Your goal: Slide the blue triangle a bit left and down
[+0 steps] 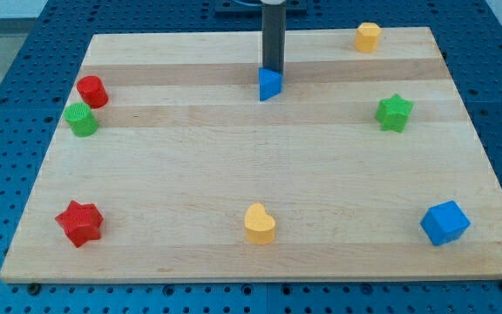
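1. You will find the blue triangle (270, 85) on the far half of the wooden board (234, 174), a little right of the board's middle line and well apart from every other block.
2. My tip (273, 70) comes down from the far edge as a straight dark rod and ends at the triangle's far side, touching it or just short of it (the contact itself is too fine to tell). The tool is a plain rod, with no jaws to stand apart or together.
3. On the left you see a red cylinder (91, 91) with a green cylinder (82, 119) just beside it, nearer to you.
4. At the near left sits a red star (79, 222).
5. A yellow heart (260, 224) lies near the middle of the near edge.
6. At the near right is a blue cube-like block (444, 222).
7. A green star (394, 112) sits on the right, and a yellow block (367, 37) at the far right (its shape is unclear).
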